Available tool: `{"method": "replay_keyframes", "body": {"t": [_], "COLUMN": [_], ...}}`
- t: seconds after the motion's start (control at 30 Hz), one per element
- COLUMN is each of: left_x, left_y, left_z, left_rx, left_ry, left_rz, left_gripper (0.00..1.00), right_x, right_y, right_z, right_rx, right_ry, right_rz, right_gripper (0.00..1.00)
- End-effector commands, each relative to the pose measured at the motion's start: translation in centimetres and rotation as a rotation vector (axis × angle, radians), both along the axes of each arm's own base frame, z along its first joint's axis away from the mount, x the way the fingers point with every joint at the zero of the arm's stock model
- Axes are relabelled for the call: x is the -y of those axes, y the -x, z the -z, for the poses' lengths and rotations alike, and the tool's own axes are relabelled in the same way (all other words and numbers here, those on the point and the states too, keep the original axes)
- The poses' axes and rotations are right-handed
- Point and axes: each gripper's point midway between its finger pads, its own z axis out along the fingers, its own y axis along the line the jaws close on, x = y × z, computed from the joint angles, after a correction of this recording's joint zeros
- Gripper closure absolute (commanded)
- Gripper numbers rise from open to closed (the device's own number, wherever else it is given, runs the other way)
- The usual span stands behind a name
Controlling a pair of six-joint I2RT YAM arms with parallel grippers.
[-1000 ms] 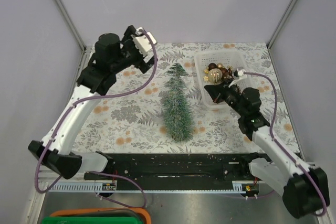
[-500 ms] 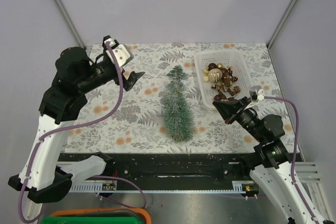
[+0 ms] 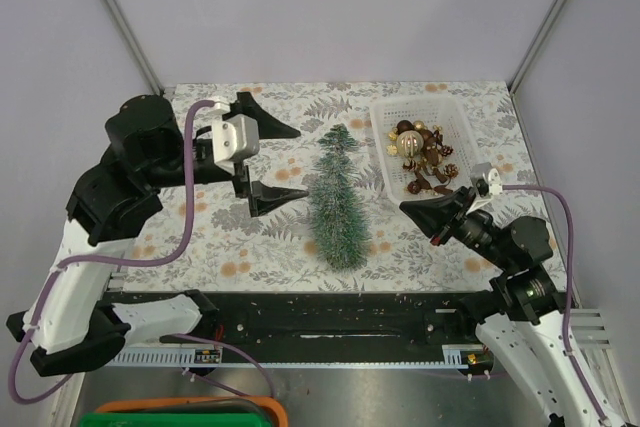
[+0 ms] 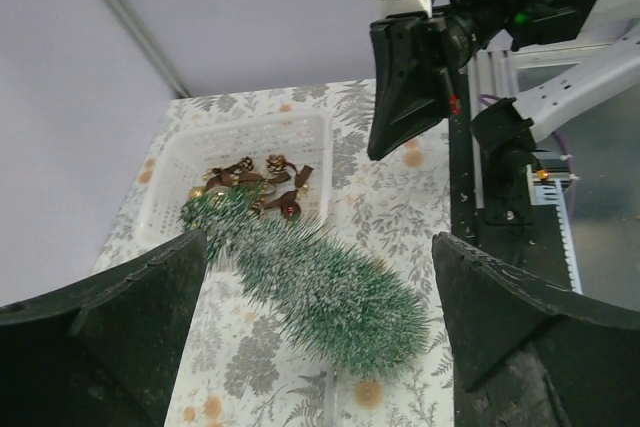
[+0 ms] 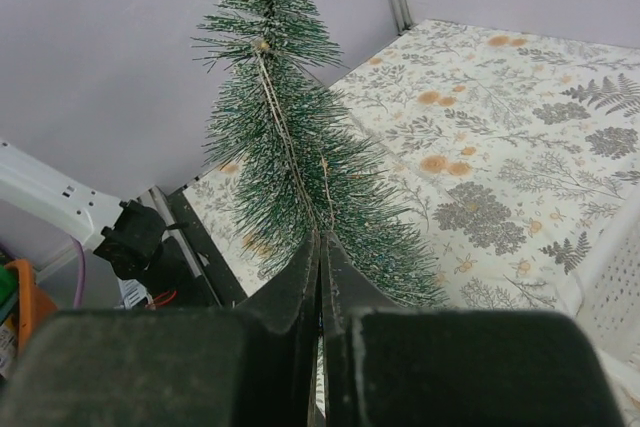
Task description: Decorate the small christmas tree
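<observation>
1. The small christmas tree (image 3: 337, 202) is seen as a slim cone of green bristles frosted white at the tips, narrow at the top and widest at the bottom.
2. It stands upright on the floral table (image 3: 250, 237), with the tip at the top.
3. It is placed mid-table, just at 9 o'clock of the white basket (image 3: 377, 142).
4. The left gripper (image 3: 300, 162) is held at 9 o'clock of the tree, its jaws spread wide with nothing between them.
5. The right gripper (image 3: 405, 207) is held at 3 o'clock of the tree, its fingers pressed together.
</observation>
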Motion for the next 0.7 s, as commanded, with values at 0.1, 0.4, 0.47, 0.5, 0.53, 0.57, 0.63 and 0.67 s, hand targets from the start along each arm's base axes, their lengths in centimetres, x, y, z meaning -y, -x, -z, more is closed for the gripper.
{"method": "replay_keyframes", "body": {"t": [0.1,0.4,0.47,0.5,0.53,0.57,0.63,0.67], "left_x": [3.9,10.0,11.1,11.6,12.1,12.5,13.3,13.6], "left_y": [2.8,4.2,4.1,4.1,4.0,3.9,3.5,3.3], "left_z": [1.1,4.1,4.8,5.1,5.5,5.9,6.1,5.9], "left_rx": [-0.164,-0.455,-0.533,-0.574,-0.618,-0.649,-0.71,-0.723], "left_ry": [-0.042,-0.126,-0.125,-0.122,-0.123,-0.126,-0.115,-0.101], "left_rz": [0.177,0.335,0.344,0.346,0.346,0.348,0.339,0.339], "left_gripper": [0.02,0.31,0.26,0.21,0.13,0.08,0.01,0.01], "right_x": [-1.4,-1.3,-1.2,-1.2,-1.1,-1.1,-1.0,-0.9], "right_y": [0.7,0.4,0.4,0.4,0.4,0.4,0.4,0.4], "right_z": [-2.9,-3.5,-3.5,-3.7,-3.7,-3.7,-2.9,-2.9], "right_rx": [0.124,0.173,0.181,0.189,0.195,0.201,0.179,0.183], "right_ry": [0.002,0.034,0.041,0.042,0.044,0.047,0.067,0.068], "right_rz": [-0.103,-0.084,-0.079,-0.076,-0.074,-0.069,-0.065,-0.063], "right_gripper": [1.0,1.0,1.0,1.0,1.0,1.0,1.0,1.0]}}
